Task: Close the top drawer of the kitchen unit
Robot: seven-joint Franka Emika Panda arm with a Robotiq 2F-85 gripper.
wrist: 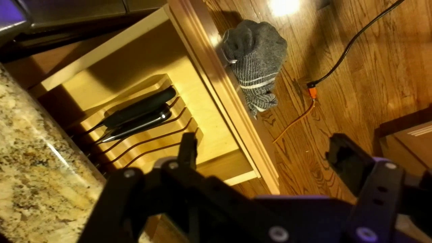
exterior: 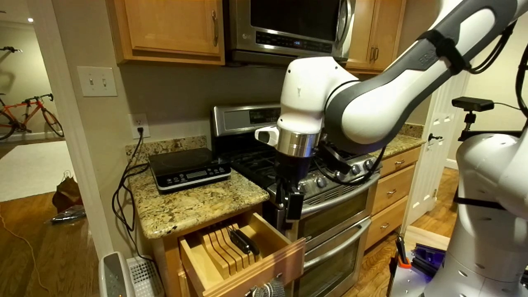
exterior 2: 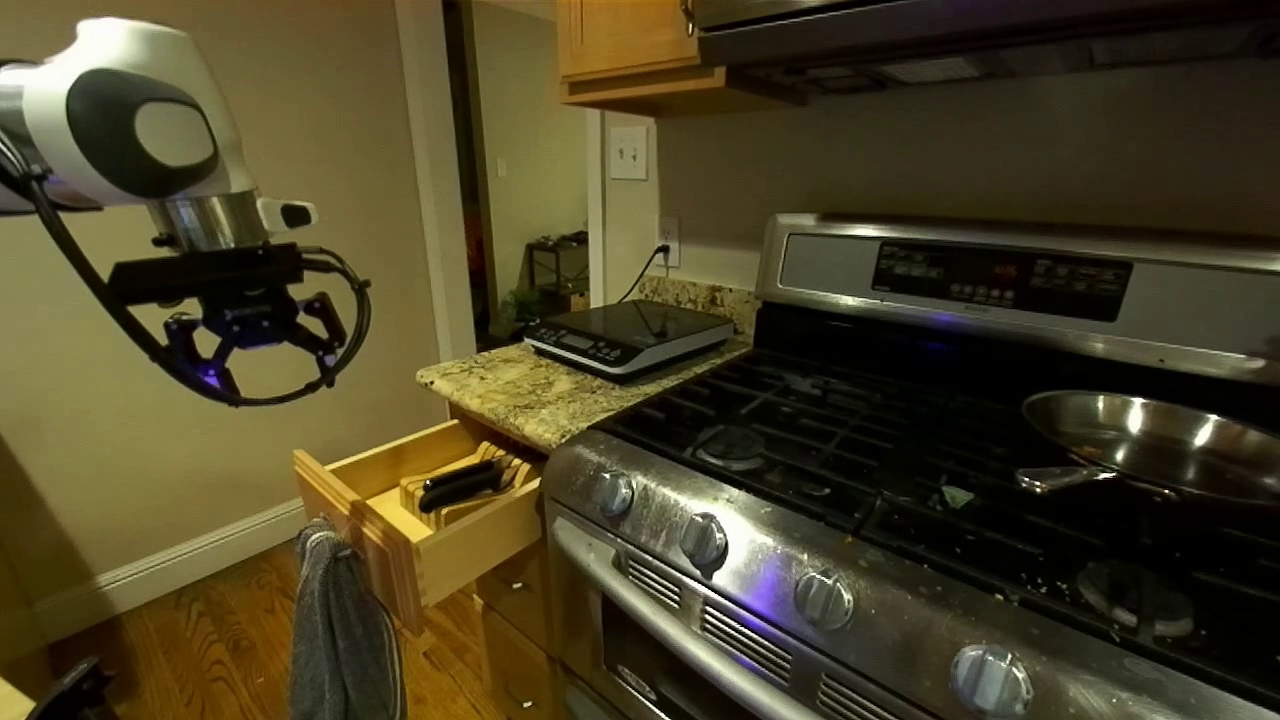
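Observation:
The top drawer is pulled out, its oak front panel showing in both exterior views [exterior: 264, 266] [exterior 2: 365, 545] and in the wrist view [wrist: 222, 91]. Inside lies a slotted knife tray [wrist: 152, 135] with dark-handled knives [wrist: 141, 108]. The kitchen unit's granite countertop [exterior: 198, 206] is above and behind it, also in the wrist view [wrist: 37, 162]. My gripper [exterior 2: 275, 375] points down, open and empty, in the air above the drawer's level. In the wrist view its fingers [wrist: 263, 139] are wide apart, with the front panel's end seen between them. It touches nothing visible.
A grey towel [exterior 2: 345, 630] hangs from the drawer's handle. The steel stove [exterior 2: 760, 590] stands right beside the drawer, with a pan [exterior 2: 1180, 450] on it. A portable cooktop [exterior: 189, 165] sits on the counter. A white appliance [exterior: 115, 272] and cords stand near the unit's side.

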